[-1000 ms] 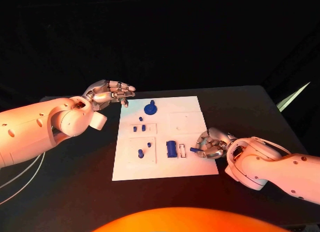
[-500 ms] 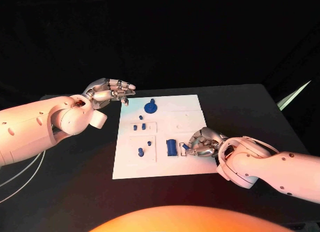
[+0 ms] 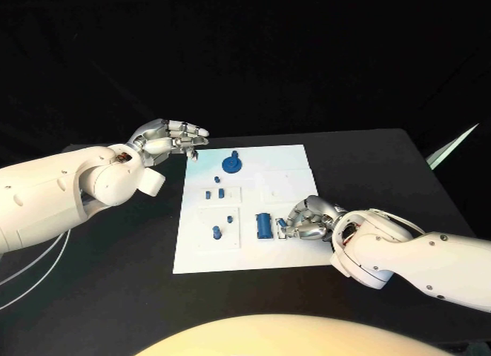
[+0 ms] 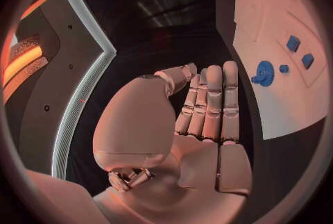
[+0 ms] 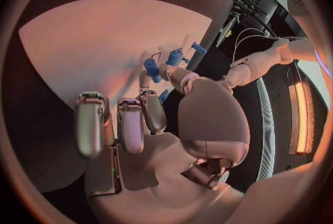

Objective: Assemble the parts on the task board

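The white task board [image 3: 277,248] lies mid-table. On it sit a round blue part with a knob [image 3: 233,165], several small blue pieces [image 3: 214,195] and a tall blue block [image 3: 264,225]. My right hand [image 3: 310,220] hovers over the board's front right area, pinching a small blue part [image 3: 281,222] right beside the block; in the right wrist view that part [image 5: 164,96] peeks out between thumb and finger. My left hand [image 3: 170,137] hovers off the board's back left corner, fingers apart and holding nothing [image 4: 208,118].
The black table [image 3: 385,163] surrounds the board, with bare board surface [image 3: 288,178] at the back right. In the left wrist view the round blue part [image 4: 264,73] and several small pieces [image 4: 299,51] lie beyond my fingers.
My right hand has slid left across the board, carrying the small blue part up beside the blue block. The left hand has stayed in place.
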`<state>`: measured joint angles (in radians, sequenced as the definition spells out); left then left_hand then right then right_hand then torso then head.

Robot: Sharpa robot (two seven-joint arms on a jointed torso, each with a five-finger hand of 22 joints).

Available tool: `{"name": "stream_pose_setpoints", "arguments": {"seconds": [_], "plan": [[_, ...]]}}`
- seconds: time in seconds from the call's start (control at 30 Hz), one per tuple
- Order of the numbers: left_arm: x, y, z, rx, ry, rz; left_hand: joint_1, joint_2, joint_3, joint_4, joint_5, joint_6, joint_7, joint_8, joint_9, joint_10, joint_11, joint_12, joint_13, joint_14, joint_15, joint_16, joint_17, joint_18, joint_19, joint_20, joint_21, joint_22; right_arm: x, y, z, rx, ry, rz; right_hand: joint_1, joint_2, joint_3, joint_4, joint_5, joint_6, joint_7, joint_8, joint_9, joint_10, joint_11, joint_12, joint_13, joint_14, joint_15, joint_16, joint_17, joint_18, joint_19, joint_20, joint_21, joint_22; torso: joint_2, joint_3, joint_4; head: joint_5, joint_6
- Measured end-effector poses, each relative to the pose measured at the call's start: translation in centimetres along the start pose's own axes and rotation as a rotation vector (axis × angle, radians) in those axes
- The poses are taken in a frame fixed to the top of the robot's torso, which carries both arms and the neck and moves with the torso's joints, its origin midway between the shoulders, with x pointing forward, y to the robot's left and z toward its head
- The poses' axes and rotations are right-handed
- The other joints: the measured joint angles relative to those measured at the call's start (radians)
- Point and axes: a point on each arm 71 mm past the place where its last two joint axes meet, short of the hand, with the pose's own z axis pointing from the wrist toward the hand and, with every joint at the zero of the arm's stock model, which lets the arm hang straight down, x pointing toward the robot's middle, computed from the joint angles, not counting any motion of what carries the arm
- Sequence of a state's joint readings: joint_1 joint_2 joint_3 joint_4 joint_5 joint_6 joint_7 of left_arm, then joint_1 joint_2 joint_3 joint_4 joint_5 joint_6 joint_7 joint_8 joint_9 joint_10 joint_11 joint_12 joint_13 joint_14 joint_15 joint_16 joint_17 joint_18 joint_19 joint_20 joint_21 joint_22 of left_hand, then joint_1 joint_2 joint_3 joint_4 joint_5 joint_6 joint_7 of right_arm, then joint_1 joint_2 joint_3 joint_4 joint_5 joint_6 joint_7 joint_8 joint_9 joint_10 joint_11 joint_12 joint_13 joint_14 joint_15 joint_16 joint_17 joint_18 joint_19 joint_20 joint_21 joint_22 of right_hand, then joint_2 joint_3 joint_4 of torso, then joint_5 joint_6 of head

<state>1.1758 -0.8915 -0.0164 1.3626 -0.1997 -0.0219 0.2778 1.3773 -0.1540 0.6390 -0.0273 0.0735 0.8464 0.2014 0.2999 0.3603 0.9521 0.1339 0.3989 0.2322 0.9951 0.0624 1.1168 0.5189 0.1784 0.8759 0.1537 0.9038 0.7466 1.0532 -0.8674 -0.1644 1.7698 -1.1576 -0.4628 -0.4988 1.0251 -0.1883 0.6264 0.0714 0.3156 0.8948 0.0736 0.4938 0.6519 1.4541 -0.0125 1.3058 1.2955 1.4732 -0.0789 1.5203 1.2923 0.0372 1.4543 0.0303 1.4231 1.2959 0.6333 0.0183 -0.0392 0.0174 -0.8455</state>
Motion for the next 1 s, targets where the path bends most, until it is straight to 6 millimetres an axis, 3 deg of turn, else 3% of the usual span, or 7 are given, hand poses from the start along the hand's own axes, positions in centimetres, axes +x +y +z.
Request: {"name": "stream_pose_setpoints", "arguments": {"seconds": [0.1, 0.37, 0.43, 0.6, 0.8, 0.83, 1.0], "plan": [[-0.02, 0.01, -0.01, -0.001, 0.0, 0.0, 0.0, 0.0, 0.0, 0.0, 0.0, 0.0, 0.0, 0.0, 0.0, 0.0, 0.0, 0.0, 0.0, 0.0, 0.0, 0.0, 0.0, 0.0, 0.0, 0.0, 0.0, 0.0, 0.06, 0.09, 0.01, -0.003, 0.003, -0.003, -0.017, -0.017, 0.001, 0.005, 0.0, 0.011, -0.005, 0.0, 0.001, 0.0, 0.0, 0.005, 0.0, 0.0, 0.0, 0.0, 0.0, 0.0, 0.0, 0.0, 0.0, 0.0, 0.0, 0.0, 0.0, 0.0, -0.001], [-0.06, 0.02, -0.04, -0.003, 0.0, 0.0, 0.0, 0.0, 0.0, 0.0, 0.0, 0.0, 0.0, 0.0, 0.0, 0.0, 0.0, 0.0, 0.0, 0.0, 0.0, 0.0, 0.0, 0.0, 0.0, 0.0, 0.0, 0.0, 0.08, 0.08, 0.03, 0.001, 0.004, -0.018, -0.017, -0.017, -0.004, 0.012, 0.0, 0.019, -0.008, 0.0, 0.001, 0.0, 0.0, 0.005, 0.0, 0.0, 0.0, 0.0, 0.0, 0.0, 0.0, 0.0, 0.012, 0.0, 0.0, -0.0002, 0.0007, 0.001, -0.002], [-0.07, 0.02, -0.04, -0.003, 0.0, 0.0, 0.0, 0.0, 0.0, 0.0, 0.0, 0.0, 0.0, 0.0, 0.0, 0.0, 0.0, 0.0, 0.0, 0.0, 0.0, 0.0, 0.0, 0.0, 0.0, 0.0, 0.0, 0.0, 0.05, 0.04, 0.06, 0.003, 0.001, -0.022, -0.034, 0.0, -0.004, 0.012, 0.0, 0.019, -0.008, 0.0, 0.0, 0.0, 0.0, 0.011, 0.0, 0.0, 0.0, 0.0, 0.0, 0.0, 0.0, 0.0, 0.012, 0.0, 0.0, -0.0002, 0.0004, 0.001, -0.002], [-0.06, 0.03, -0.05, -0.003, 0.0, 0.0, 0.0, 0.0, 0.0, 0.0, 0.0, 0.0, 0.0, 0.0, 0.0, 0.0, 0.0, 0.0, 0.0, 0.0, 0.0, 0.0, 0.0, 0.0, 0.0, 0.0, 0.0, 0.0, 0.07, 0.15, 0.11, 0.0, -0.003, -0.03, -0.041, 0.007, -0.016, 0.024, 0.0, 0.022, -0.01, 0.0, 0.0, 0.0, 0.0, 0.017, 0.0, 0.0, 0.0, 0.0, 0.0, 0.0, 0.0, 0.0, 0.019, 0.0, 0.0, -0.0002, 0.0003, 0.001, -0.001], [-0.06, 0.03, -0.05, -0.004, 0.001, 0.0, 0.0, 0.0, 0.0, 0.0, 0.0, 0.0, 0.0, 0.0, 0.0, 0.0, 0.0, 0.0, 0.0, 0.0, 0.0, 0.0, 0.0, 0.0, 0.0, 0.0, 0.0, 0.0, 0.08, 0.22, 0.22, -0.001, -0.008, -0.04, -0.041, 0.006, -0.017, 0.024, 0.0, 0.027, -0.009, 0.0, 0.0, 0.0, 0.0, 0.017, 0.0, 0.0, 0.0, 0.0, 0.0, 0.0, 0.0, 0.0, 0.019, 0.0, 0.0, -0.0001, 0.0007, 0.0, 0.0], [-0.06, 0.03, -0.05, -0.004, 0.001, 0.0, 0.0, 0.0, 0.0, 0.0, 0.0, 0.0, 0.0, 0.0, 0.0, 0.0, 0.0, 0.0, 0.0, 0.0, 0.0, 0.0, 0.0, 0.0, 0.0, 0.0, 0.0, 0.0, 0.07, 0.21, 0.24, -0.001, -0.008, -0.041, -0.054, -0.006, -0.017, 0.024, 0.0, 0.033, -0.014, 0.0, 0.001, 0.0, 0.0, 0.017, 0.0, 0.0, 0.0, 0.0, 0.0, 0.0, 0.0, 0.0, 0.019, 0.0, 0.0, -0.0001, 0.0009, 0.0, 0.0], [-0.06, 0.03, -0.05, -0.004, 0.001, 0.0, 0.0, 0.0, 0.0, 0.0, 0.0, 0.0, 0.0, 0.0, 0.0, 0.0, 0.0, 0.0, 0.0, 0.0, 0.0, 0.0, 0.0, 0.0, 0.0, 0.0, 0.0, 0.0, 0.1, 0.24, 0.33, -0.001, -0.007, -0.046, -0.055, -0.008, -0.027, 0.035, -0.001, 0.049, -0.016, 0.0, 0.001, 0.0, 0.0, 0.017, 0.0, 0.0, 0.0, 0.0, 0.0, 0.0, 0.0, 0.0, 0.019, 0.0, 0.0, 0.0, 0.0008, 0.0, 0.0]]}}
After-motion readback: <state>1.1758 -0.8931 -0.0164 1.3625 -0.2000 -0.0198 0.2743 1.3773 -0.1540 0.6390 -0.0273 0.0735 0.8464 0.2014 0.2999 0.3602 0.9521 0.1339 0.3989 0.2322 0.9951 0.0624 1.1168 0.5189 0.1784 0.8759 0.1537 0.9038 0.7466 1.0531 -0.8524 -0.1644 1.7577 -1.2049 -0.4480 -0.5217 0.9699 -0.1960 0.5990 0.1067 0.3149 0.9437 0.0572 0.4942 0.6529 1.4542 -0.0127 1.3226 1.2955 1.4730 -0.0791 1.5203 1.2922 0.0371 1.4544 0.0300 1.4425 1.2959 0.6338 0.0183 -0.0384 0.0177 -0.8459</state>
